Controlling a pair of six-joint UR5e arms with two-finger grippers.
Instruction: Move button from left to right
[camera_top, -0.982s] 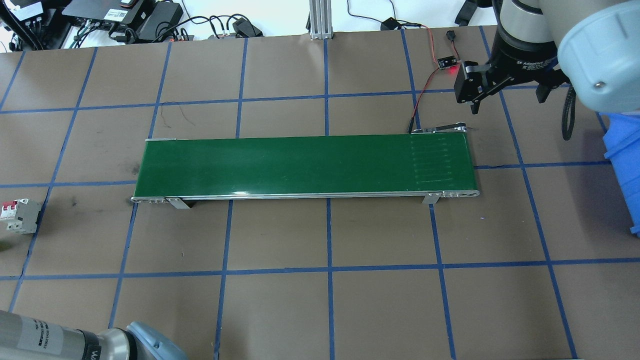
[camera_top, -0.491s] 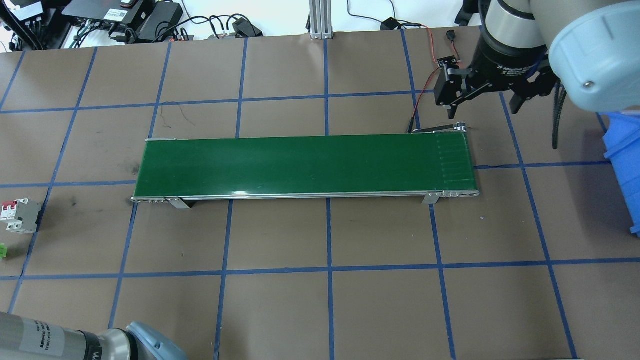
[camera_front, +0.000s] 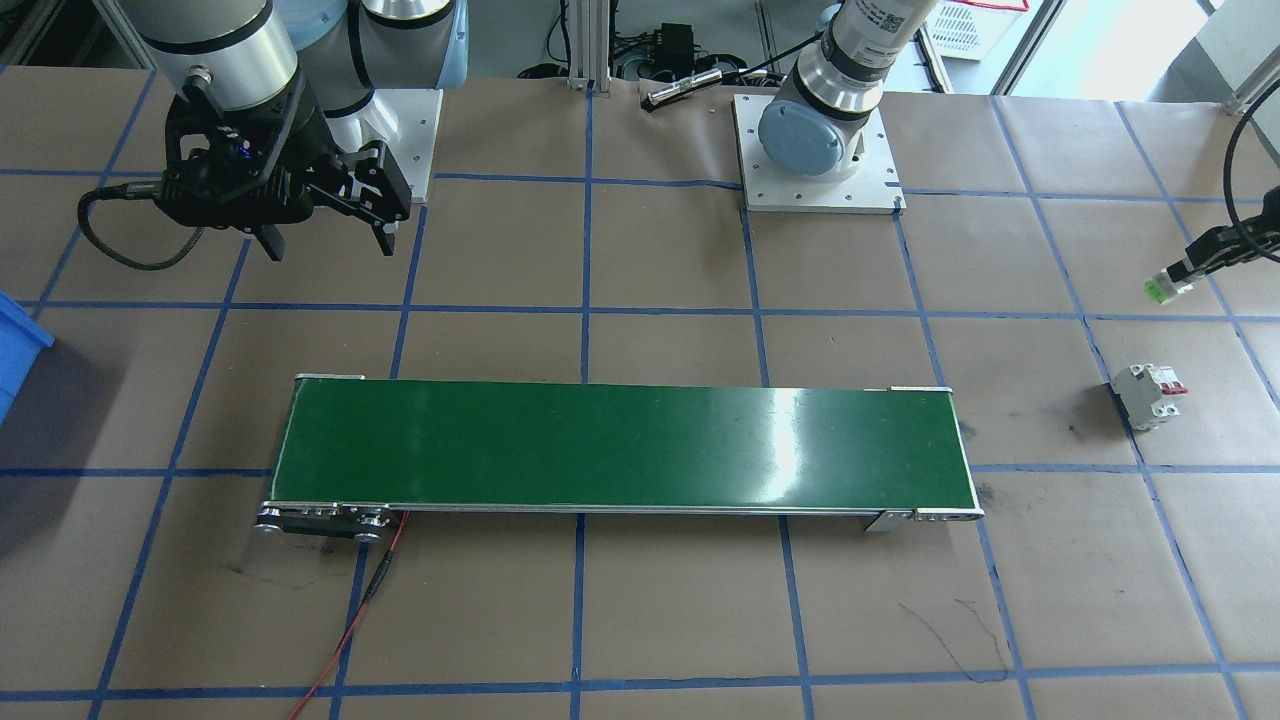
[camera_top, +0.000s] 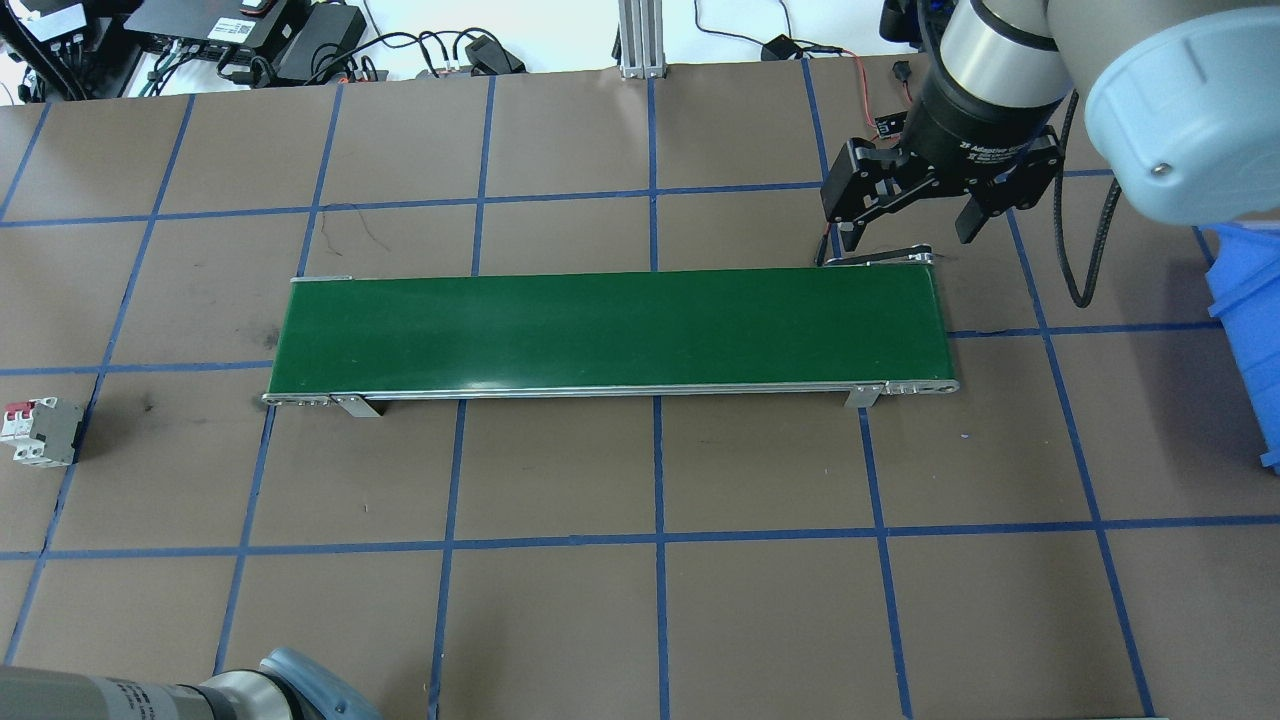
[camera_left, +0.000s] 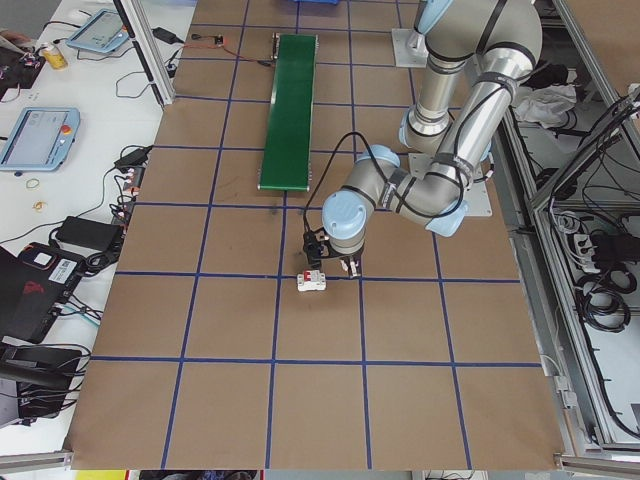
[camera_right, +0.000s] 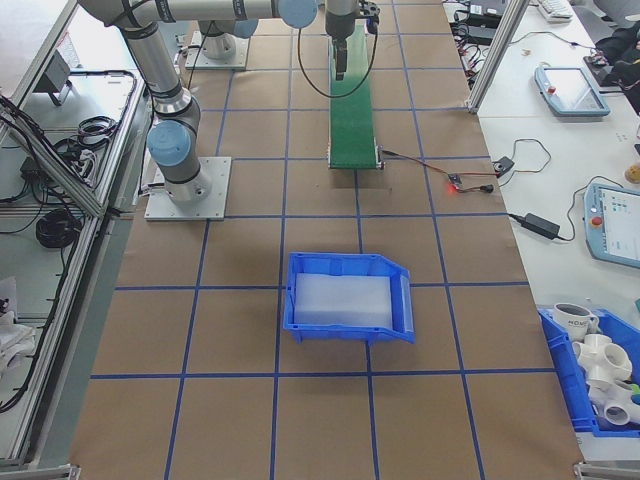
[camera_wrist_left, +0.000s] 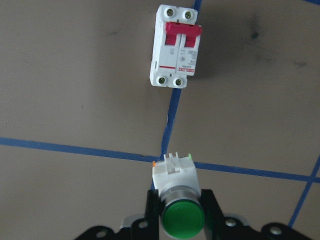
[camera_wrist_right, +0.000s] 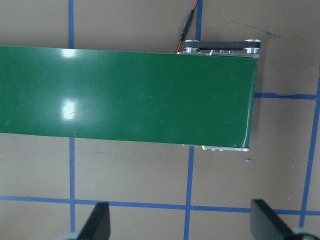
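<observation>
Green-capped button (camera_wrist_left: 182, 220) sits clamped in left tool (camera_wrist_left: 181, 216), one finger (camera_wrist_left: 151, 212) each side of its body, cap toward wrist cam, whitish base pointing away. Front view: left tool (camera_front: 1188, 268) w/ button (camera_front: 1160, 289) held up off the brown paper surface (camera_front: 660, 620), at its far right end. White breaker (camera_wrist_left: 177, 46) w/ red levers lies on surface just beyond the tool tip, not touching button; blue tape line runs between them. Same breaker (camera_front: 1148, 395) in front view is near tool, lower down. Right tool (camera_top: 906, 221) hangs spread wide, nothing betw. fingers (camera_wrist_right: 96, 224), above surface just beside the end of green conveyor belt (camera_top: 610, 328) w/ red wire (camera_front: 350, 620). Belt lies well apart from left tool. Blue bin (camera_right: 348, 298) sits past right tool, further from belt.
</observation>
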